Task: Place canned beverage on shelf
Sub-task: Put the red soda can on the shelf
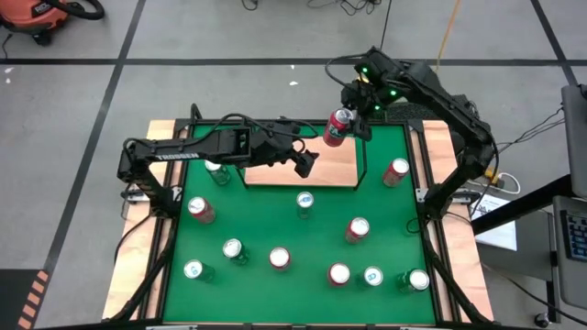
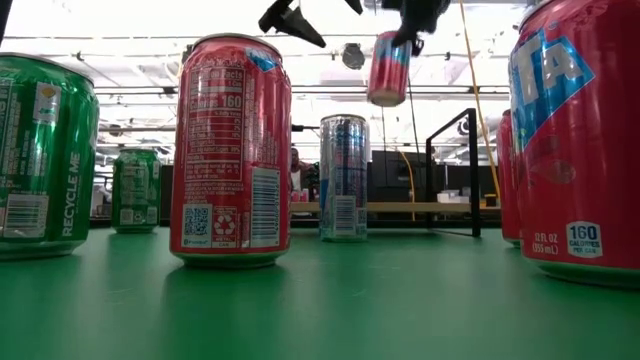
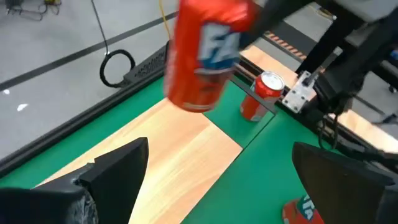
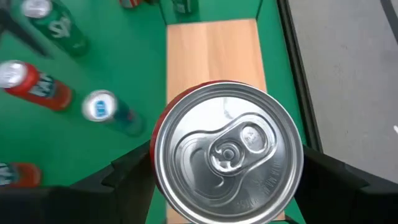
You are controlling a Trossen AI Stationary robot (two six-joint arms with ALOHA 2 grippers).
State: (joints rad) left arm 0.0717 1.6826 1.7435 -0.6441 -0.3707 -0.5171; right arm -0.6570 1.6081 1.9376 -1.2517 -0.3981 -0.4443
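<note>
A red beverage can (image 1: 337, 126) hangs in the air over the far right part of the shelf (image 1: 335, 167), with my right gripper (image 1: 347, 117) shut on it. The shelf is a light-wood board with a thin black rail, raised above the green mat. In the right wrist view the can's silver top (image 4: 227, 152) fills the middle, above the board (image 4: 214, 56). My left gripper (image 1: 304, 165) hovers open over the shelf's middle, just left of the can, with nothing between its fingers (image 3: 118, 171). The can (image 3: 208, 53) shows ahead of it. My right gripper pinches the can's round wall near its top rim (image 4: 163, 171) between its two fingers, one on each side. The fingers slant down from the table's far right. The can (image 2: 388, 68) hangs below them, slightly tilted and clear of the shelf.
Several red and green cans stand upright on the green mat (image 1: 275, 220) nearer than the shelf, one red can (image 1: 396, 171) to its right. A black rail post (image 2: 474, 170) rises at the shelf's right end. Pale wooden strips (image 1: 440, 147) line the table's sides.
</note>
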